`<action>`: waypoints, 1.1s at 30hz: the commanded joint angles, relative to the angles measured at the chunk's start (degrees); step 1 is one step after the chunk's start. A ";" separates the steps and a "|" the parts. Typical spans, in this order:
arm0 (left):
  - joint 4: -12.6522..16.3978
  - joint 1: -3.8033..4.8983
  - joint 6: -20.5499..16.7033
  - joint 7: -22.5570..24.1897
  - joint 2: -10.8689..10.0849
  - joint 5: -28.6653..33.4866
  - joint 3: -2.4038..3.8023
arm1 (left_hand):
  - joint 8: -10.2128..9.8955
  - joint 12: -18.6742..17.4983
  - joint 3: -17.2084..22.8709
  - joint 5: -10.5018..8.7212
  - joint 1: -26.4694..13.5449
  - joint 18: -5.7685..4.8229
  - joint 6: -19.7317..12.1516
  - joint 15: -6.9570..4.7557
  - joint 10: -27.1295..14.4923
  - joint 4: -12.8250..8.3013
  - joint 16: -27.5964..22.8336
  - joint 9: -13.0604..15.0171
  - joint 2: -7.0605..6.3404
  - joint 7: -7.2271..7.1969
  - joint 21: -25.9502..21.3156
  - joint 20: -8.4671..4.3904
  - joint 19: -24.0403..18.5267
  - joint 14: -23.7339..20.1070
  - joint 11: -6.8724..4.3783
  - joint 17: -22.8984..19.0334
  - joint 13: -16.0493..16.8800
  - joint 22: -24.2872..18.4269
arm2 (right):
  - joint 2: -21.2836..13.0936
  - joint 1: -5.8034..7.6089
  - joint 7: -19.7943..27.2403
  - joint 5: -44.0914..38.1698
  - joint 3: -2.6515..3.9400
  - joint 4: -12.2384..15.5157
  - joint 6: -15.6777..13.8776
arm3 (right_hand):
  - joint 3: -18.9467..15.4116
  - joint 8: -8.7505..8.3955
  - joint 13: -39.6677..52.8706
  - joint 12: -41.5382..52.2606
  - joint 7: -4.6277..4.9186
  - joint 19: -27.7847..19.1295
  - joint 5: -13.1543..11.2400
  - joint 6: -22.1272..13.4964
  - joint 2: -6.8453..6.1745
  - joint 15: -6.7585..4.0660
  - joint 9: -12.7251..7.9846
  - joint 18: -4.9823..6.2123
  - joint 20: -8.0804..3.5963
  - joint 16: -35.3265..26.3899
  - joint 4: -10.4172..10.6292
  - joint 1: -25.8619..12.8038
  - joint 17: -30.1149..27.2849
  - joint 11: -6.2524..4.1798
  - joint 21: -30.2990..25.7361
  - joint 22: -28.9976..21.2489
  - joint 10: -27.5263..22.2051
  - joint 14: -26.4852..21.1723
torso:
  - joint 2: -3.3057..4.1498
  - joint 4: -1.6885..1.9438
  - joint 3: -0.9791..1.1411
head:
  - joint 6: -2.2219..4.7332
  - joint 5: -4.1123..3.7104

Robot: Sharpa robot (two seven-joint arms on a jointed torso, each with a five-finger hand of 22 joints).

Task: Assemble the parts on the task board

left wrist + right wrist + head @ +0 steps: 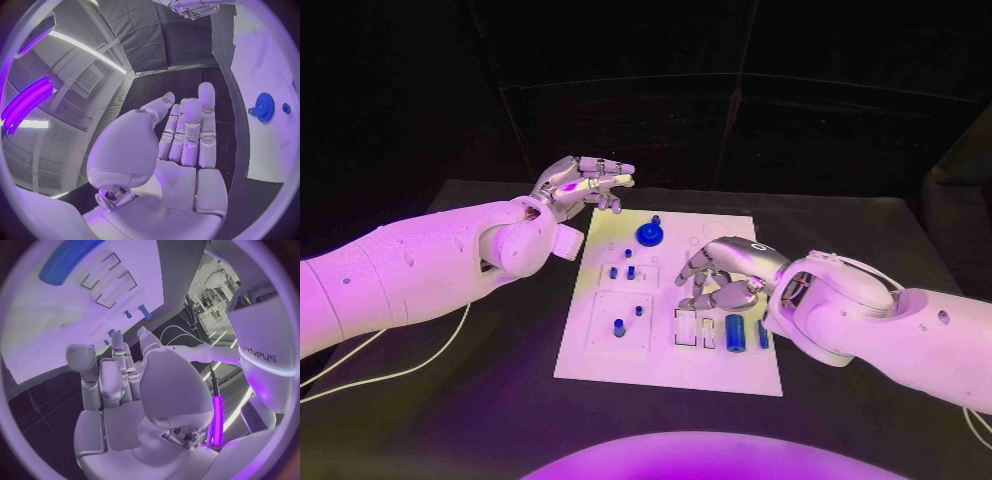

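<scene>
Black table [473,400] is carrying the white board [733,370], which is lying lengthwise from 12 to 6 o'clock at the table's middle.

Left hand [581,185] is hovering off the board's 11 o'clock corner. Its fingers are lying nearly straight and side by side in the left wrist view, with nothing between them; the hand is holding nothing and touching nothing.

Right hand [718,275] is hanging over the board's 3 o'clock side, fingers loosely curled toward the board. The right wrist view is showing an empty palm and no part in its grasp.

Blue gear [651,233] is sitting near the board's 12 o'clock end. Small blue pegs [620,272] are standing at the board's centre-left. A blue cylinder [736,332] is lying toward 5 o'clock, just below the right hand, its long axis running 12 to 6 o'clock.
</scene>
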 commanded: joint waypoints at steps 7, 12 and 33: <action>-0.01 0.08 0.51 0.23 -0.18 0.19 0.00 | 0.32 0.43 0.15 0.21 -0.27 0.36 -0.12 0.00 -0.52 -0.11 -0.29 -0.06 0.40 0.20 -0.35 -0.03 -0.27 -0.54 0.08 -0.11 0.06 -0.10 | -7.47 0.37 -12.05 9.16 -0.11 3.77 0.20 | -8.61 6.47 34.96 34.21 -2.14 4.48 4.49 -0.65 0.66 -2.01 1.48 -2.53 -2.04 6.13 10.04 -6.83 8.12 -2.02 10.45 15.07 3.62 2.69 | -0.43 -1.06 -0.08 | 0.29 -2.50; 0.06 0.07 0.56 0.23 -0.21 0.19 -0.02 | 0.39 0.59 0.14 0.20 -0.34 0.37 -0.20 0.03 -0.66 -0.11 -0.28 -0.05 0.41 0.23 -0.44 0.01 -0.27 -0.62 0.10 -0.26 0.06 -0.17 | -9.17 -0.05 -15.65 5.75 -0.18 4.44 1.04 | -10.82 10.03 51.02 46.95 -2.21 4.82 2.81 -1.97 0.83 -2.07 2.35 -2.87 -1.85 8.55 10.55 -5.67 12.60 -2.22 11.82 17.28 6.63 3.32 | -0.49 -1.14 -0.15 | 0.16 -2.79; 0.23 0.06 0.65 0.29 -0.57 0.19 -0.05 | 0.39 0.59 0.14 0.20 -0.34 0.37 -0.20 0.03 -0.66 -0.11 -0.28 -0.05 0.41 0.23 -0.44 0.01 -0.27 -0.62 0.10 -0.26 0.06 -0.17 | -7.10 -3.04 -26.09 2.48 -0.36 2.98 7.15 | -14.27 15.67 70.04 61.10 -1.99 7.23 0.50 -5.53 3.66 -1.58 3.85 -4.22 -1.74 13.74 10.64 -8.11 23.30 -1.84 16.62 25.97 12.20 4.88 | -0.41 -1.11 -0.13 | -0.49 -3.29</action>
